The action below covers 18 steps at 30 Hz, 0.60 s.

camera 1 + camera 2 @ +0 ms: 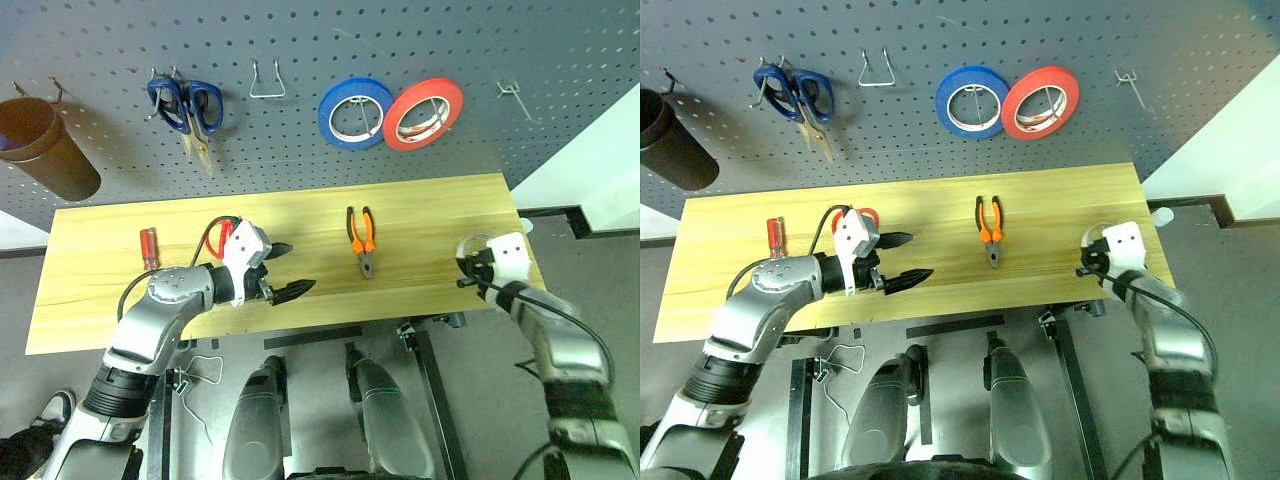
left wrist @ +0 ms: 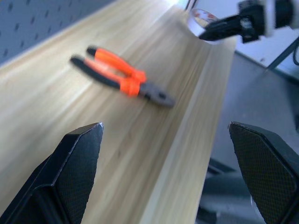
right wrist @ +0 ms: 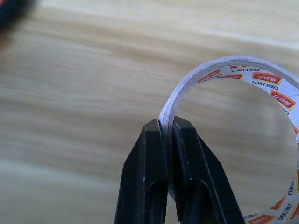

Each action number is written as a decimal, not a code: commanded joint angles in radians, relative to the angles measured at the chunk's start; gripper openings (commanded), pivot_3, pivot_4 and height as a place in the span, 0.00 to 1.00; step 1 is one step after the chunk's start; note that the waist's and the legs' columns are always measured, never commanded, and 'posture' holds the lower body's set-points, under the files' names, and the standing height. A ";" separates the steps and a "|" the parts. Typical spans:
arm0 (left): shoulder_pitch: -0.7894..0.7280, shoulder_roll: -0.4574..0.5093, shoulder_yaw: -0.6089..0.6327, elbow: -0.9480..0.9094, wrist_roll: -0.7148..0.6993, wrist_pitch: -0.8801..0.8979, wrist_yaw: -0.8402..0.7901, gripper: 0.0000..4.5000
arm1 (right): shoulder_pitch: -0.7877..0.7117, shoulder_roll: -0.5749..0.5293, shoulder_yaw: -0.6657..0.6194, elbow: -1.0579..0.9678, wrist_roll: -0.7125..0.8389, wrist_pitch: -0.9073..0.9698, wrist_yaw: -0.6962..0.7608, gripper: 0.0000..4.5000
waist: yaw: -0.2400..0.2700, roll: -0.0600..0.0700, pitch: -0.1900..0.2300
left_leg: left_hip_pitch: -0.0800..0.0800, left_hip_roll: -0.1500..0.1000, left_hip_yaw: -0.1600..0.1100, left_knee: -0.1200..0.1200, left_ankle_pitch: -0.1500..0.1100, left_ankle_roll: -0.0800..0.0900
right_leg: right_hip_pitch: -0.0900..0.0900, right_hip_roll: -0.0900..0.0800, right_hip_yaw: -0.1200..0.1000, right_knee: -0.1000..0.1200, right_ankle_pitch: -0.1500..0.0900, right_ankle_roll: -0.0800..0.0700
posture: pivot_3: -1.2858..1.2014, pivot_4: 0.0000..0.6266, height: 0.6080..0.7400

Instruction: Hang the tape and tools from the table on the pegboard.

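We have the right end effector [image 3: 167,128] clamped on the thin wall of the tape [image 3: 243,70] at the bench's [image 1: 420,215] right end, a light, stiff ring, while the left end effector [image 1: 288,268] gapes empty.

text: "deli" in black between orange labels, repeated | on: inner core of the tape [image 3: 261,77] | other readable text: none
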 commanded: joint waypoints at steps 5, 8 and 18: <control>-0.068 -0.031 -0.008 0.086 0.018 -0.091 -0.042 1.00 | 0.104 0.008 -0.172 -0.295 0.124 0.018 -0.049 0.01 | -0.014 0.000 -0.005 | 0.000 -0.001 0.000 0.003 0.002 -0.003 | 0.001 0.000 0.001 -0.001 0.003 0.003 | 0.50 0.42 0.86; -0.082 -0.050 -0.003 0.101 0.011 -0.118 -0.056 1.00 | 0.054 0.010 -0.221 -0.302 0.139 -0.053 -0.079 0.01 | -0.024 0.000 -0.012 | 0.000 -0.001 0.000 0.003 0.003 -0.005 | 0.002 -0.001 0.001 -0.001 0.004 0.003 | 0.50 0.41 0.86; -0.075 -0.067 0.023 0.088 -0.007 -0.142 -0.073 1.00 | -0.143 -0.044 -0.244 -0.100 0.155 -0.241 -0.049 0.01 | -0.026 0.000 -0.020 | 0.000 -0.001 -0.001 0.003 0.004 -0.006 | 0.002 0.000 0.001 0.000 0.006 0.003 | 0.51 0.42 0.86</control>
